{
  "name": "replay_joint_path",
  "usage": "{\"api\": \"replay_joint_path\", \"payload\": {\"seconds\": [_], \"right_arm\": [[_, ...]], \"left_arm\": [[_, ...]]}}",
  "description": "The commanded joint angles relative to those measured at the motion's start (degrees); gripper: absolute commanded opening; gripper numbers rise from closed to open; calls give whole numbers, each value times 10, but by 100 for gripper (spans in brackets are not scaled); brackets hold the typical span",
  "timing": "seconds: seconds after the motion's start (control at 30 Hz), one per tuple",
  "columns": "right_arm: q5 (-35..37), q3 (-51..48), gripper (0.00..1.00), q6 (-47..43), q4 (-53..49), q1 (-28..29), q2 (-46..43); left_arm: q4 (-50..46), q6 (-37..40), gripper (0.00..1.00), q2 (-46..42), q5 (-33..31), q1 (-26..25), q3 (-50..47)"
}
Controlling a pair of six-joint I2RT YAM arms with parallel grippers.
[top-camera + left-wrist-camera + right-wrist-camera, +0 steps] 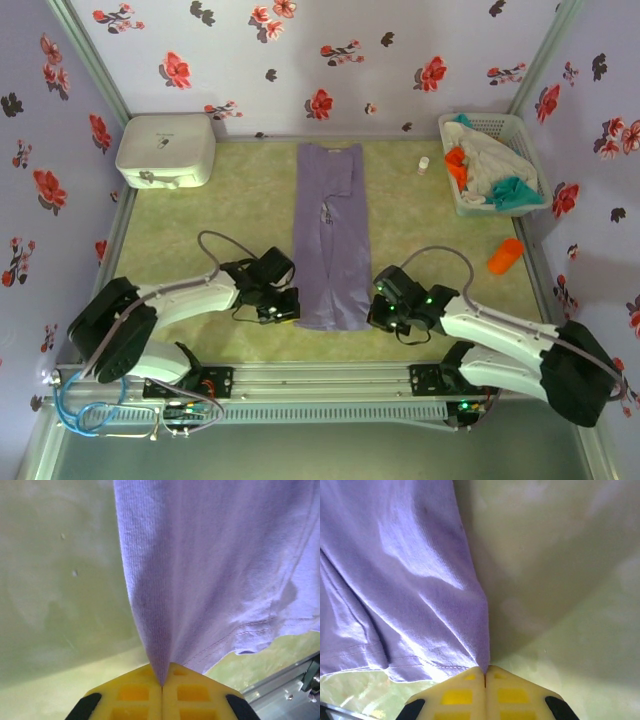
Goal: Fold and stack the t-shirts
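A lavender-purple t-shirt [330, 235] lies folded into a long narrow strip down the middle of the green table, collar end far, hem near. My left gripper [283, 308] is shut on the shirt's near left corner; in the left wrist view the purple cloth [210, 570] runs into the closed yellow fingers [135, 695]. My right gripper [380, 313] is shut on the near right corner, where the cloth [410, 580] is pinched between its yellow fingers [515, 695]. More t-shirts, orange, teal and off-white [485, 170], are heaped in the basket.
A white lattice basket [530, 150] stands at the far right. A white rounded box [166, 148] sits at the far left. A small white bottle [424, 165] and an orange cylinder [505, 255] lie on the right side of the table [200, 215].
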Motion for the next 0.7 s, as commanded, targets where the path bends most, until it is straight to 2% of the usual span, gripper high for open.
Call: {"api": "replay_joint_path", "payload": {"seconds": [0.0, 0.13, 0.27, 0.53, 0.67], "right_arm": [[32, -1, 0, 41, -50, 13, -47], [51, 12, 0, 51, -92, 13, -99], [77, 42, 0, 32, -101, 6, -106], [36, 117, 0, -39, -71, -80, -35], [25, 144, 0, -69, -46, -103, 8]], "left_arm": [[-40, -37, 0, -38, -27, -21, -7], [-66, -47, 0, -72, -44, -24, 0], [-77, -36, 0, -75, -55, -19, 27], [-110, 15, 0, -26, -52, 25, 103], [-119, 43, 0, -7, -47, 50, 138]]}}
